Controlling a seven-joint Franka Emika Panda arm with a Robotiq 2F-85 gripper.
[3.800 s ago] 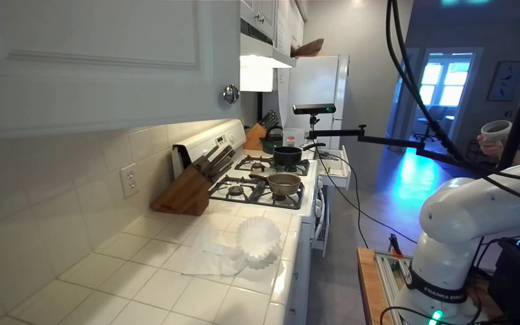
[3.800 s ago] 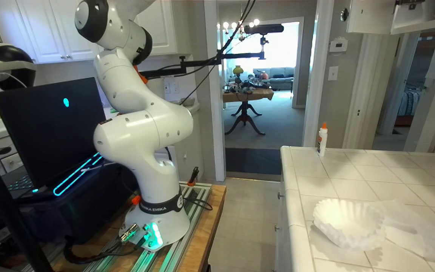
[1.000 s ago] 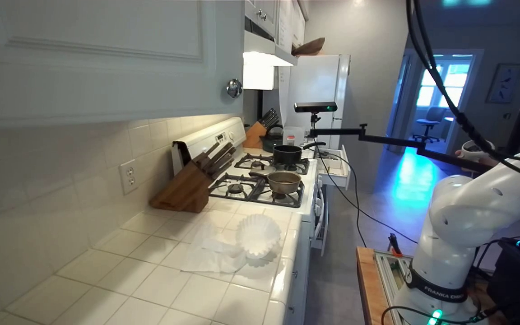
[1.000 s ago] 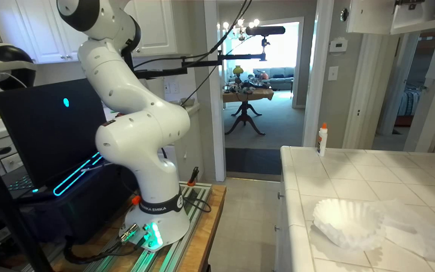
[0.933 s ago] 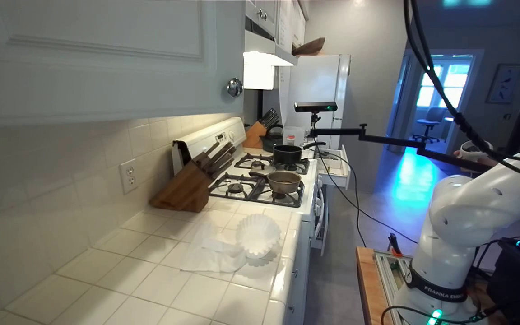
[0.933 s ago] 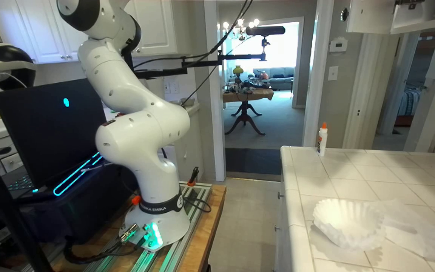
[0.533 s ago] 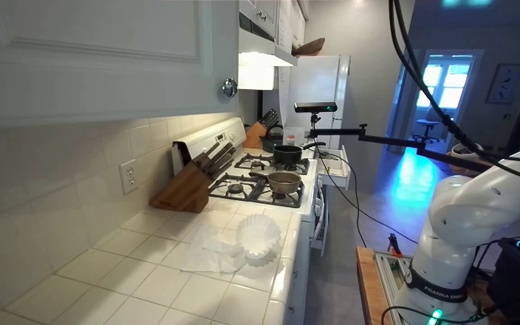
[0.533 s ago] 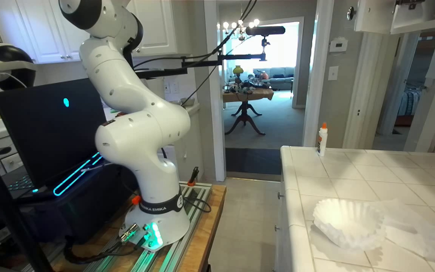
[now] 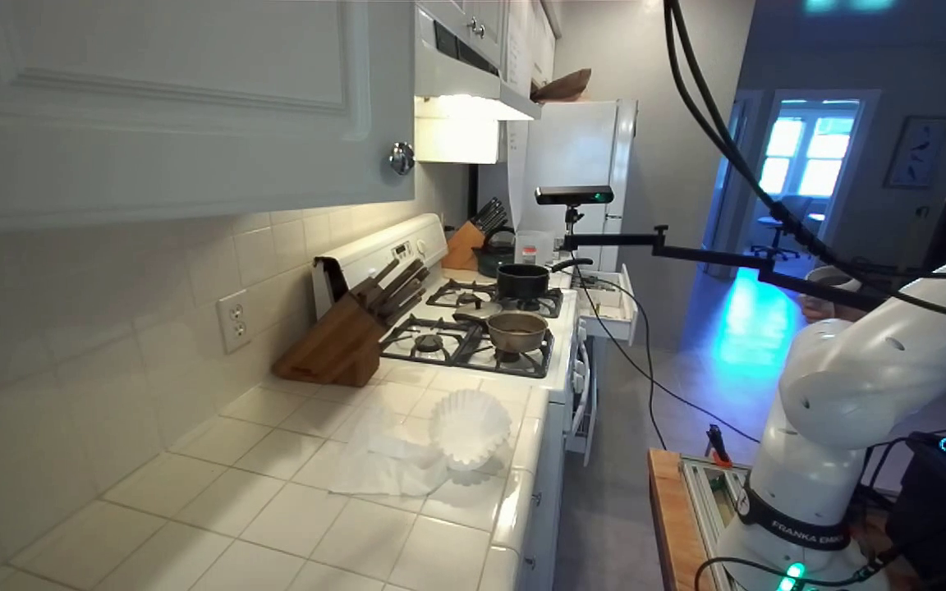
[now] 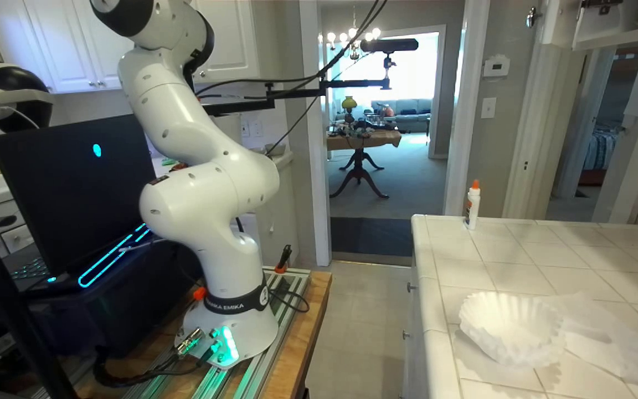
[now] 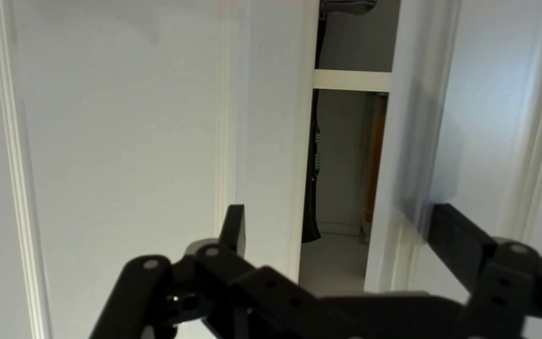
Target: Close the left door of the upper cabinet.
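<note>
Ahead of claw (image 11: 339, 220): left door (image 9: 181, 111).

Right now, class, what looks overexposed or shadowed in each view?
In an exterior view, the left door looks dim while light under the range hood burns white; in an exterior view, the far window washes out; in the wrist view, soft shadow lies beside the tool.

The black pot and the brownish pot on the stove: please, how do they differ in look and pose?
The black pot is dark; the brownish pot is lighter.
In an exterior view, the black pot stands farther back than the brownish pot.
There, the black pot's handle points right; the brownish pot's handle points left.
Both sit on the stove.
</note>
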